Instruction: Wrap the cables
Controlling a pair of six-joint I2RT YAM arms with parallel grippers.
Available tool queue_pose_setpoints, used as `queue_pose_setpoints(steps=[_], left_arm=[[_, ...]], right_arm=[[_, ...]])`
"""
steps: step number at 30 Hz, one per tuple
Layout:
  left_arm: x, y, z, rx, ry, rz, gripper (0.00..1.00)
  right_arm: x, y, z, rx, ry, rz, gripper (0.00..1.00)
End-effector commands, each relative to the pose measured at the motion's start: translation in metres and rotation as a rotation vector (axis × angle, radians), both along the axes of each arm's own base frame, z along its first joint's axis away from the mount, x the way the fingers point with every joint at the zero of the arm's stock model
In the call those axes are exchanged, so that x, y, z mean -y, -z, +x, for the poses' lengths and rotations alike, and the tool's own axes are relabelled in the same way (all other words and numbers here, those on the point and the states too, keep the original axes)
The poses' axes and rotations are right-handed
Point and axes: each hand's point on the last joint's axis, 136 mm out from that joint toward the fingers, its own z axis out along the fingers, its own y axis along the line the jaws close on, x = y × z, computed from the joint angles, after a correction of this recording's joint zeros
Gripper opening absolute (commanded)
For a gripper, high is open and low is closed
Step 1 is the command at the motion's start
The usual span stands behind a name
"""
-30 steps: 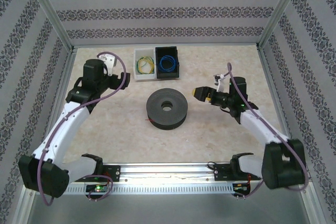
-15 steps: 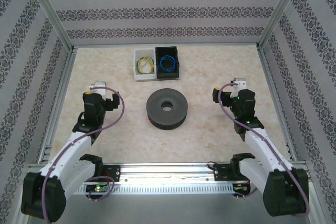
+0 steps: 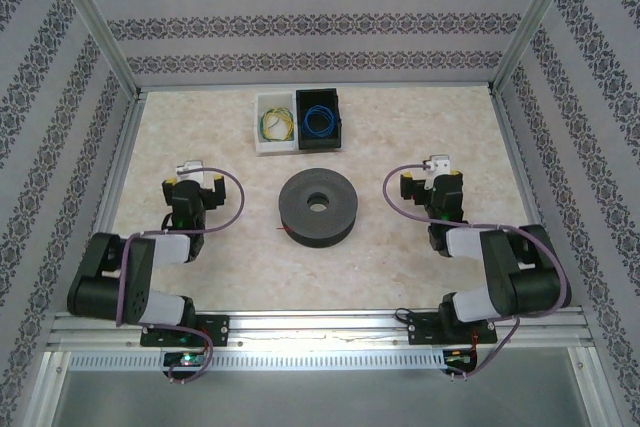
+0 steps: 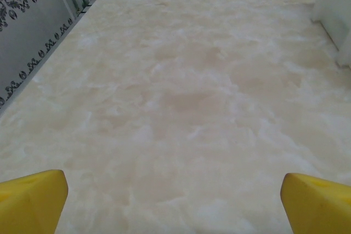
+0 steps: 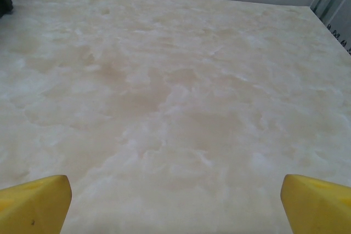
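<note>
Low in the overhead frame both arms sit folded. The left hand [image 3: 192, 183] and right hand [image 3: 430, 183] flank the dark spool [image 3: 318, 207] at centre, well apart from it. A short tip of the red wire [image 3: 281, 231] shows at the spool's lower-left edge. Winding looks either finished or not begun; I cannot tell which. Any next move calls for reaching to that tip. The wrist views add that each hand's yellow fingertips [image 4: 33, 198] are spread wide, with nothing between them over the bare counter [image 4: 181, 97]. Overhead alone gives the spool and wire.
</note>
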Motion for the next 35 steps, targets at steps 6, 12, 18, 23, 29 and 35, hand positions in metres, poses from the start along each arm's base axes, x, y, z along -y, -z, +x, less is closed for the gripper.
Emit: queue_pose_setpoints(steps=[6, 12, 18, 23, 29, 35], left_arm=[[0.007, -0.002, 0.032, 0.075, 0.065, -0.056, 1.00], [0.007, 0.000, 0.031, 0.056, 0.063, -0.064, 1.00], [0.006, -0.002, 0.031, 0.062, 0.064, -0.059, 1.00], [0.006, -0.002, 0.031, 0.065, 0.064, -0.057, 1.00], [0.007, -0.002, 0.032, 0.067, 0.065, -0.058, 1.00], [0.007, -0.002, 0.031, 0.068, 0.066, -0.058, 1.00]], right_arm=[[0.011, -0.020, 0.026, 0.078, -0.004, 0.086, 0.98], [0.011, -0.019, 0.025, 0.075, -0.002, 0.084, 0.98], [0.011, -0.020, 0.026, 0.078, -0.003, 0.083, 0.98], [0.011, -0.020, 0.026, 0.079, -0.003, 0.083, 0.98], [0.011, -0.019, 0.026, 0.073, -0.004, 0.085, 0.98], [0.011, -0.019, 0.026, 0.074, -0.004, 0.086, 0.98]])
